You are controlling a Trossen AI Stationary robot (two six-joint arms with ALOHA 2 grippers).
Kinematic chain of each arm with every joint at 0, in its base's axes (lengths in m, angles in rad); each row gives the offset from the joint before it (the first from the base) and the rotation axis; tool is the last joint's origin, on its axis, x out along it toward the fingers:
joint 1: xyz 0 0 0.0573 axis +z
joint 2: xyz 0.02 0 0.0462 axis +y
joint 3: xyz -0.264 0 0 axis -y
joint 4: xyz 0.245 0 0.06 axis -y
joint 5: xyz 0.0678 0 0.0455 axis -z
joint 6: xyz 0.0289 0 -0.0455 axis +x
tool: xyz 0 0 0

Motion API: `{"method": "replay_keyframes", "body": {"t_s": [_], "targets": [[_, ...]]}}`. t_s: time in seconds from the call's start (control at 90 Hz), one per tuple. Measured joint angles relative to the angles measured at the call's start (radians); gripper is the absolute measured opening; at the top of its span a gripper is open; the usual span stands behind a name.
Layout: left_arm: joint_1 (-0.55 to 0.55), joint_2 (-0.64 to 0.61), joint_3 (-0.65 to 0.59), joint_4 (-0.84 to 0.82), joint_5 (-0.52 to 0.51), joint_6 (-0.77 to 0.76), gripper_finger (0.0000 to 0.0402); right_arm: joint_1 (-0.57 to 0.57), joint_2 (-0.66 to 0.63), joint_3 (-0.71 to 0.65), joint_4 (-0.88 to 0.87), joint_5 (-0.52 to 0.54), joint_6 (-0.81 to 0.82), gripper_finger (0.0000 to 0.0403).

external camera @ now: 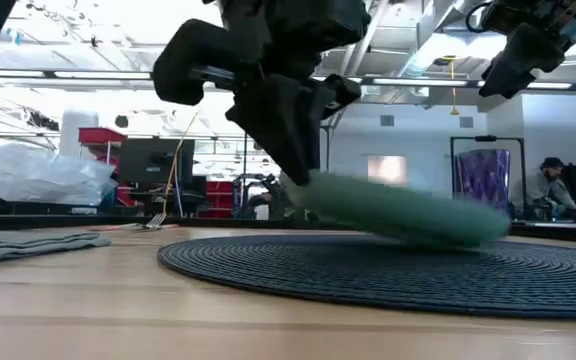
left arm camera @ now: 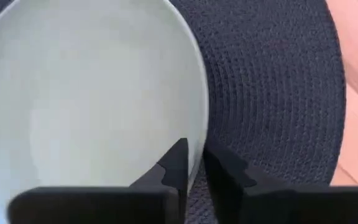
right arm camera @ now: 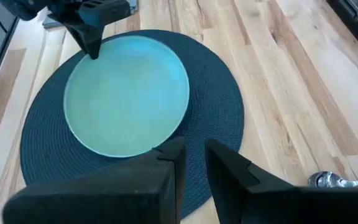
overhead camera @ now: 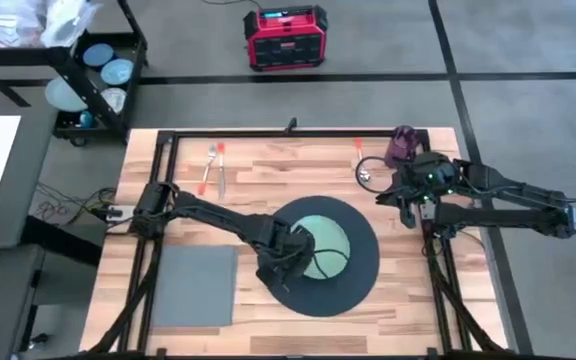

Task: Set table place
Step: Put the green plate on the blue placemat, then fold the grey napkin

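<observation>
A pale green plate (overhead camera: 326, 243) is over the large dark round mat (overhead camera: 363, 275) in the middle of the wooden table (overhead camera: 268, 160). My left gripper (overhead camera: 295, 256) is shut on its rim. My right gripper (right arm camera: 194, 155) hovers shut above the table's right side, nothing between its fingers. A grey napkin (overhead camera: 193, 285) lies flat at the near left. An orange-handled fork (overhead camera: 208, 165) and knife (overhead camera: 221, 178) lie at the far left. A spoon (overhead camera: 366, 170) and a purple cup (overhead camera: 403, 143) sit at the far right. My left gripper pinches the plate's rim (left arm camera: 196, 146) on the side toward the table's left edge, one finger (left arm camera: 174, 167) over the plate's inner face and one (left arm camera: 225, 171) outside. The fingers slant down from the left. The plate (external camera: 398, 215) is tilted, held side raised, opposite side low by the mat.
The black frame rail (overhead camera: 438, 250) runs along the table's edges. A black cart with blue plates (overhead camera: 98, 70) stands off the far left corner and a red box (overhead camera: 285, 35) on the floor behind. Bare wood shows near the front edge.
</observation>
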Motion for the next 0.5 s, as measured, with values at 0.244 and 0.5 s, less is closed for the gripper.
{"method": "replay_keyframes", "body": {"t_s": [0.244, 0.5], "targets": [[-0.001, 0.000, 0.000, 0.011, 0.001, -0.006, 0.0105, 0.000, 0.000, 0.000, 0.006, 0.000, -0.001, 0.0048], [-0.006, -0.001, 0.126, -0.147, -0.300, 0.059, 0.0114, 0.000, 0.000, 0.000, 0.004, 0.016, -0.012, 0.0048]]}}
